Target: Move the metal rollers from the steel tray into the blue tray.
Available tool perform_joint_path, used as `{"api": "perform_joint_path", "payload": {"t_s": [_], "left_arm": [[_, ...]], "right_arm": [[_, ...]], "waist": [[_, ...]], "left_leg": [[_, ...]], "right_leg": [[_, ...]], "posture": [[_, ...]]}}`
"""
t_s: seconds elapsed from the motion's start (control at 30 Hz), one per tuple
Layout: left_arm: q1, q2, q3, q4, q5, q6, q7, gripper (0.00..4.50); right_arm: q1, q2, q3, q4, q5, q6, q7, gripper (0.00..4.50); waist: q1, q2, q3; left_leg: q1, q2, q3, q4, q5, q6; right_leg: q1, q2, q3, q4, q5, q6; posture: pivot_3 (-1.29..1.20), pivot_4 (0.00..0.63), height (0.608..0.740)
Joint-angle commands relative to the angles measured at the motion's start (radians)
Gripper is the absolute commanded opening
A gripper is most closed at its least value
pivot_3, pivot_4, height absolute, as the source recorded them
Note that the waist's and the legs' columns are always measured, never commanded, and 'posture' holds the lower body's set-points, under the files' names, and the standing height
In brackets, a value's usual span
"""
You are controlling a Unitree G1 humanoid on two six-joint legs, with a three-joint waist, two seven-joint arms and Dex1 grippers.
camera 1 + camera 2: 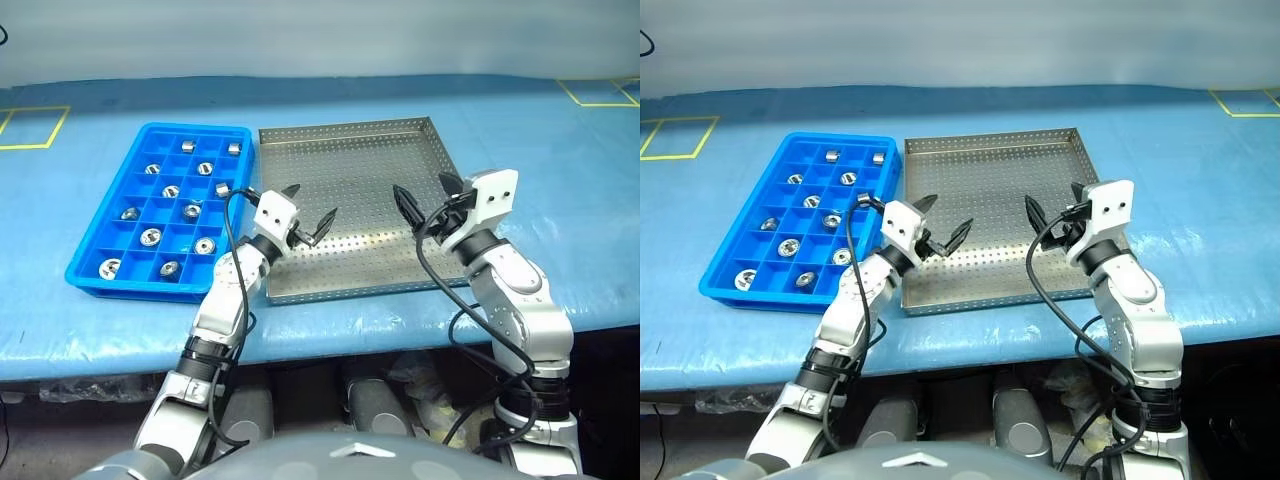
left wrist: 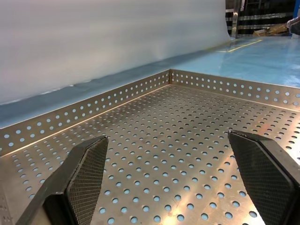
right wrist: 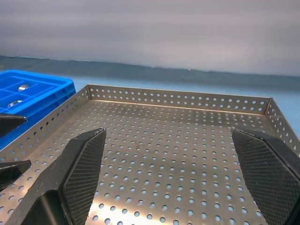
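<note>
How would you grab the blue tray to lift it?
Probably by its raised rim on the two long sides, coming down from above with one gripper each side. The blue tray lies flat, and its rollers sit loose in open compartments, so an even two-sided lift should keep them in. Both the left gripper and right gripper are open.

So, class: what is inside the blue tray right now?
The blue tray holds about eleven metal rollers, one per compartment, with other compartments bare. The left gripper and its arm cover the tray's near right corner, hiding anything there.
</note>
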Motion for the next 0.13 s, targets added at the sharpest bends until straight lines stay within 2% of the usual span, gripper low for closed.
{"api": "perform_joint_path", "payload": {"t_s": [0.03, 0.13], "left_arm": [[-0.028, -0.004, 0.008, 0.018, 0.034, -0.043, 0.029, 4.45], [-0.030, -0.004, 0.000, 0.022, 0.031, -0.041, 0.012, 4.45]], "right_arm": [[0.011, -0.011, 0.011, -0.026, -0.014, -0.029, 0.000, 4.50], [0.037, -0.015, 0.016, -0.045, -0.017, -0.016, -0.003, 4.50]], "waist": [[-0.002, 0.000, 0.000], [-0.005, 0.000, 0.000]], "left_leg": [[0.000, 0.000, 0.000, 0.000, 0.000, 0.000], [0.001, 0.000, 0.002, 0.000, 0.000, 0.000]], "right_leg": [[0.000, 0.000, 0.000, 0.000, 0.000, 0.000], [0.000, 0.000, 0.002, 0.000, 0.000, 0.000]], "posture": [[-0.01, 0.150, 0.740], [-0.01, 0.150, 0.740]]}}
